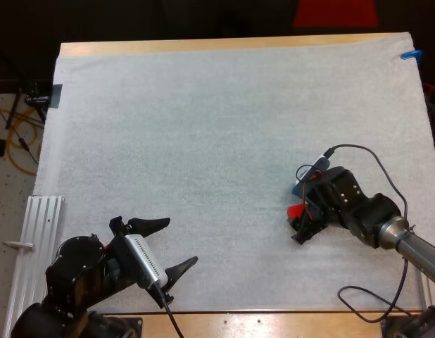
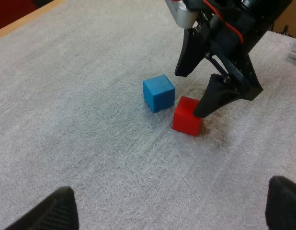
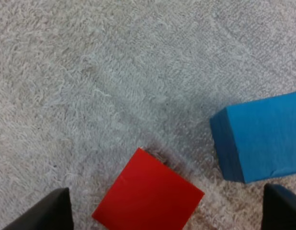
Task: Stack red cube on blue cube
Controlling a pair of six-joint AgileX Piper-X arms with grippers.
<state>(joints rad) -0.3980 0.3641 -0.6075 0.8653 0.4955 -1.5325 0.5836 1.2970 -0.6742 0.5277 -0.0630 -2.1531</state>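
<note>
Red cube [image 2: 187, 116] lies between the right jaws, spread apart, beside blue cube [image 2: 158, 92].

Your high camera looks down over the whole mat [image 1: 224, 141]. The left wrist camera faces across it at the red cube [image 2: 187, 116] and blue cube [image 2: 158, 92]; the right one hangs close above both.

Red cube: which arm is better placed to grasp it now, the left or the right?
Right. The right gripper is open directly at the red cube, which lies beside the blue cube. The left gripper, also open, is far off across the mat.
</note>
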